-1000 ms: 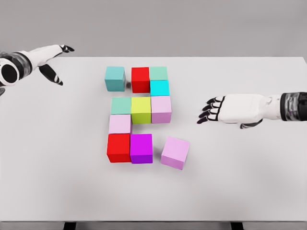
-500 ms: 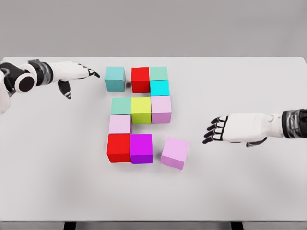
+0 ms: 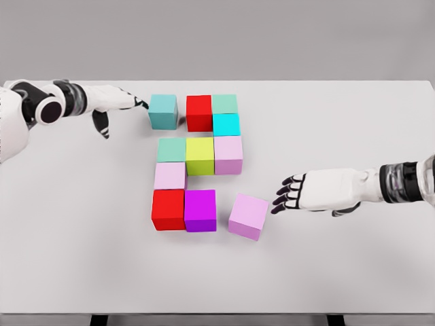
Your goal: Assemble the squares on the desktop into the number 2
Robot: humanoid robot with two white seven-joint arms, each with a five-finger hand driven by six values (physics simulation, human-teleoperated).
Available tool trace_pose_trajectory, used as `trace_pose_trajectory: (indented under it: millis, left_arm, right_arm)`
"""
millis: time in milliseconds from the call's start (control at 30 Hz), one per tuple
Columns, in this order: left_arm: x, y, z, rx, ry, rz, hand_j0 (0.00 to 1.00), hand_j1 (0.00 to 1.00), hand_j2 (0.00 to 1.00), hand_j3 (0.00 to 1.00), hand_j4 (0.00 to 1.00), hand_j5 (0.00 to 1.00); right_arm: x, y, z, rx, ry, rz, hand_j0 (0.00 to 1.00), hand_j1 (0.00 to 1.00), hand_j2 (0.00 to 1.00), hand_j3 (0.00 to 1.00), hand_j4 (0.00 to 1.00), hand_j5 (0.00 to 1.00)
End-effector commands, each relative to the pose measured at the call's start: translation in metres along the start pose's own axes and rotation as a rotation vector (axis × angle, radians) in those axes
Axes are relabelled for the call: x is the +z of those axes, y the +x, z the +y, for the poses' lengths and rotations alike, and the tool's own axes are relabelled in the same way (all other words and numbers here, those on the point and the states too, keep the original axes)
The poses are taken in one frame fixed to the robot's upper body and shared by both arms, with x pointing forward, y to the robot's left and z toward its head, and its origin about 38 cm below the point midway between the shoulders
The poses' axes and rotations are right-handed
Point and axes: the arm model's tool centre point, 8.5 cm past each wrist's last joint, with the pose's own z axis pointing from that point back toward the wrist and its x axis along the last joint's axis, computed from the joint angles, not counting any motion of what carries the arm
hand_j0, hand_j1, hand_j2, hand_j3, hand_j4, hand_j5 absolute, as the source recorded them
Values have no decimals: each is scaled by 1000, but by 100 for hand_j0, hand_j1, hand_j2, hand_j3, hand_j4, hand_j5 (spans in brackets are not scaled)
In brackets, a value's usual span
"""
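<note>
Nearest the camera, on the white tabletop (image 3: 340,272), the bottom row of the figure stands unfinished: a glossy red cube (image 3: 168,209) and a magenta cube (image 3: 200,210) sit side by side and touching, while a pale pink rigid cube (image 3: 248,216) lies just to their right, turned at a slight angle and parted from the magenta one by a narrow gap. These blocks look like stiff, light, smooth-faced solids; they should slide readily under a sideways push, and a pinch would go best across two opposite flat faces, though the corners may let a block twist.

The right robot hand (image 3: 309,191) hovers just beside that loose pink cube, palm down, its dark fingertips (image 3: 280,202) spread and pointing at the cube's right edge. It holds nothing, and I cannot tell whether it touches the block.

Farther back, a pale pink cube (image 3: 170,175) sits above the red one; then a row of mint green cube (image 3: 172,150), yellow-green cube (image 3: 200,155) and lilac cube (image 3: 228,155). Behind these stand a cyan cube (image 3: 226,124), a sea-green cube (image 3: 225,103) and a red cube (image 3: 199,112).

At the far left, a teal cube (image 3: 163,111) stands slightly apart from that red cube. The left robot hand (image 3: 112,103) reaches it with fingers extended, thumb hanging down, tips at its left face, gripping nothing.
</note>
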Motion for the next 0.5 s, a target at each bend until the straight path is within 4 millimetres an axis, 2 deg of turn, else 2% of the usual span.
trace_pose_trajectory:
  millis: [0,467]
  left_arm:
    - [-4,6,3,-3,3,-12,100,100,100,100,100,100]
    - [-1,4,3,-3,6,-10,100,100,100,100,100,100]
  right_arm:
    - [-6,2,-4,-2,-16,-13,100,100,100,100,100,100]
    - [-13,0,-20,22,-54,-21,100,100,100,100,100,100]
